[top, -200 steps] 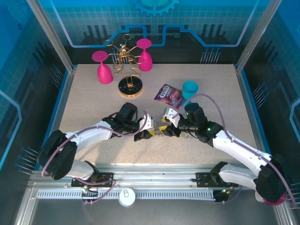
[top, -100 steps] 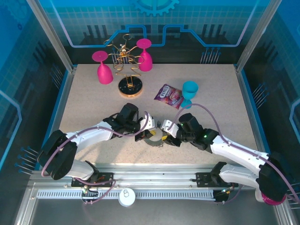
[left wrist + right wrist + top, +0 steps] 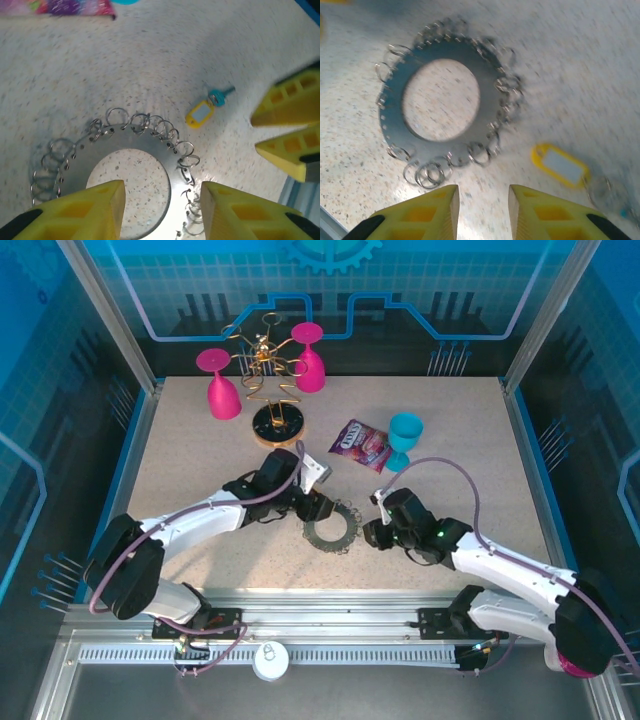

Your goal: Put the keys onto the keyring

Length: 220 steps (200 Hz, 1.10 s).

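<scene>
Keyring (image 3: 331, 529): flat on the surface (image 3: 200, 460), between both arms. Key (image 3: 200, 113): loose just beside its rim, unattached. Left jaws and right jaws: parted, empty, the left hovering over the keyring, the right beside it, probably poised for a pickup.

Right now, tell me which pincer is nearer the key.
Right. The right pincer sits open just beside the key; the left pincer hangs open over the keyring, farther from it.

both arms reach forward and inward, bent low. left gripper (image 3: 161, 186) and right gripper (image 3: 482, 192) face each other, near but apart, jaws parted, empty.
</scene>
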Each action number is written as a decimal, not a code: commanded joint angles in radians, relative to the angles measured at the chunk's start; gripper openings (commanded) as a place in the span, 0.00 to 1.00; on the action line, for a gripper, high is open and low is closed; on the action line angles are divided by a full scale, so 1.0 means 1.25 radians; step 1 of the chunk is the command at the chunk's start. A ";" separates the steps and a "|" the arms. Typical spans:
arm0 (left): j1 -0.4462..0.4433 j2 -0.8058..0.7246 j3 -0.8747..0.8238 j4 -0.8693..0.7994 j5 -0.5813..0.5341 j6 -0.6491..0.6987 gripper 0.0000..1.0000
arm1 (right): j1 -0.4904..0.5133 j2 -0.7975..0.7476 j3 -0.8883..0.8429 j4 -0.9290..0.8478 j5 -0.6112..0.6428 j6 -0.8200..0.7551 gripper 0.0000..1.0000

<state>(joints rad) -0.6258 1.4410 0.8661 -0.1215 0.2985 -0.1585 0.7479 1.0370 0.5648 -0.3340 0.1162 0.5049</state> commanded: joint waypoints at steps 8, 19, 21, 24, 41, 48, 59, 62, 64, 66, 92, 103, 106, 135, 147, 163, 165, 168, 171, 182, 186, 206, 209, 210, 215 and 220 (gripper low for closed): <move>-0.047 -0.022 -0.004 -0.179 -0.043 -0.388 0.40 | 0.013 -0.041 0.067 -0.209 0.058 0.190 0.33; -0.089 -0.032 -0.032 -0.185 -0.060 -0.398 0.40 | 0.013 -0.048 0.073 -0.230 0.069 0.192 0.33; -0.096 -0.033 -0.037 -0.185 -0.064 -0.396 0.40 | 0.013 -0.050 0.072 -0.233 0.070 0.192 0.33; -0.109 -0.036 -0.045 -0.184 -0.073 -0.394 0.40 | 0.013 -0.053 0.071 -0.235 0.071 0.192 0.33; -0.159 -0.046 -0.073 -0.193 -0.119 -0.371 0.40 | 0.014 -0.071 0.056 -0.232 0.070 0.172 0.33; -0.172 -0.047 -0.077 -0.206 -0.146 -0.360 0.40 | 0.014 -0.081 0.044 -0.222 0.069 0.164 0.33; -0.186 -0.046 -0.080 -0.220 -0.186 -0.332 0.40 | 0.014 -0.096 0.023 -0.200 0.066 0.151 0.33; -0.188 -0.045 -0.079 -0.221 -0.195 -0.323 0.40 | 0.013 -0.100 0.017 -0.194 0.064 0.145 0.33; -0.191 -0.044 -0.080 -0.222 -0.200 -0.318 0.40 | 0.014 -0.104 0.014 -0.188 0.063 0.140 0.33; -0.191 -0.043 -0.079 -0.221 -0.206 -0.312 0.40 | 0.014 -0.106 0.010 -0.183 0.063 0.135 0.33; -0.194 -0.005 -0.057 -0.214 -0.228 -0.252 0.41 | 0.014 -0.148 -0.006 -0.167 0.063 0.092 0.34; -0.194 0.019 -0.045 -0.196 -0.207 -0.248 0.40 | 0.013 -0.164 -0.003 -0.170 0.059 0.084 0.34; -0.194 0.028 -0.041 -0.194 -0.199 -0.247 0.39 | 0.014 -0.167 -0.001 -0.172 0.058 0.082 0.34; -0.205 0.080 0.000 -0.192 -0.174 -0.236 0.35 | 0.013 -0.182 0.011 -0.179 0.058 0.063 0.35; -0.206 0.096 0.007 -0.175 -0.180 -0.226 0.34 | 0.013 -0.178 0.008 -0.172 0.065 0.056 0.35; -0.207 0.124 0.016 -0.156 -0.180 -0.211 0.32 | 0.011 -0.175 0.006 -0.162 0.075 0.044 0.34; -0.207 0.129 0.018 -0.157 -0.179 -0.209 0.32 | 0.012 -0.175 0.006 -0.164 0.078 0.044 0.34; -0.206 0.134 0.022 -0.159 -0.178 -0.208 0.31 | 0.011 -0.175 0.007 -0.166 0.080 0.044 0.34; -0.206 0.139 0.026 -0.161 -0.178 -0.207 0.31 | 0.010 -0.175 0.007 -0.170 0.083 0.047 0.34; -0.206 0.154 0.038 -0.170 -0.175 -0.202 0.30 | 0.009 -0.181 0.010 -0.179 0.087 0.055 0.34; -0.206 0.157 0.040 -0.171 -0.174 -0.199 0.30 | 0.010 -0.182 0.009 -0.179 0.086 0.057 0.34; -0.206 0.164 0.034 -0.162 -0.181 -0.192 0.28 | 0.010 -0.189 -0.001 -0.173 0.092 0.063 0.34; -0.207 0.166 0.034 -0.163 -0.184 -0.193 0.27 | 0.009 -0.189 -0.003 -0.171 0.093 0.064 0.34; -0.207 0.167 0.034 -0.163 -0.184 -0.193 0.27 | 0.009 -0.189 -0.003 -0.171 0.093 0.064 0.34; -0.207 0.170 0.035 -0.163 -0.184 -0.194 0.27 | 0.009 -0.189 -0.005 -0.170 0.093 0.065 0.34; -0.208 0.172 0.035 -0.163 -0.183 -0.196 0.27 | 0.008 -0.188 -0.006 -0.169 0.092 0.065 0.34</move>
<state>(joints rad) -0.8764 1.6382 0.8894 -0.3294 0.0673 -0.4309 0.7525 0.8150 0.5644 -0.5491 0.2066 0.5831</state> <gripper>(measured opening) 0.273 0.338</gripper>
